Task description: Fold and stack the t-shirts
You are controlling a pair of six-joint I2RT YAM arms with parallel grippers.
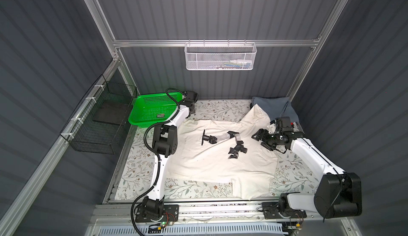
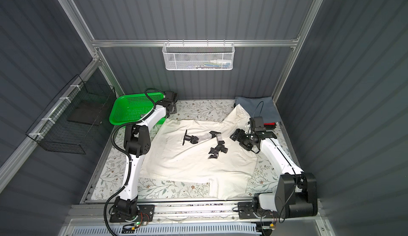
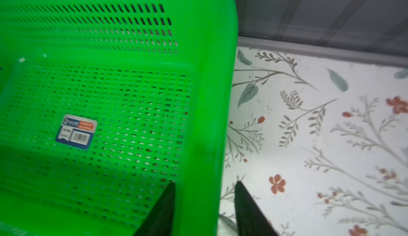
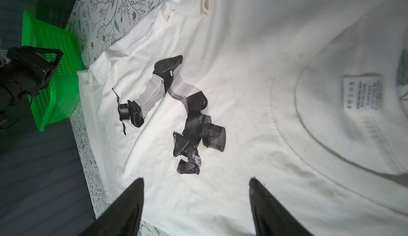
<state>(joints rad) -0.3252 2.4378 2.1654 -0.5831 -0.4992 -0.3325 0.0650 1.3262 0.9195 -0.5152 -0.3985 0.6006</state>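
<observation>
Cream-white cotton tee [image 1: 220, 162] lies spread print-up on the bench [image 1: 136, 170] under our right hand [image 4: 196, 179], released and empty by the collar, so we judge folding barely begun and next must pinch an edge, while our left hand [image 3: 204, 183] straddles the green basket [image 3: 110, 91] wall, grip unclear.

In a top view the cream-white tee [image 1: 220, 166] lay spread and rumpled over the floral surface [image 1: 141, 166] with its robot-arm print [image 1: 223, 143] face up. One sleeve reached toward the near edge, and its far right part lapped onto the folded grey-blue tee [image 1: 273, 107] in the far right corner. The right gripper [image 1: 261, 138] hung over the cream-white tee's right side with its jaws apart, while the left gripper [image 1: 191, 109] sat at the right edge of the green basket [image 1: 152, 111], its jaws too hidden to judge.
</observation>
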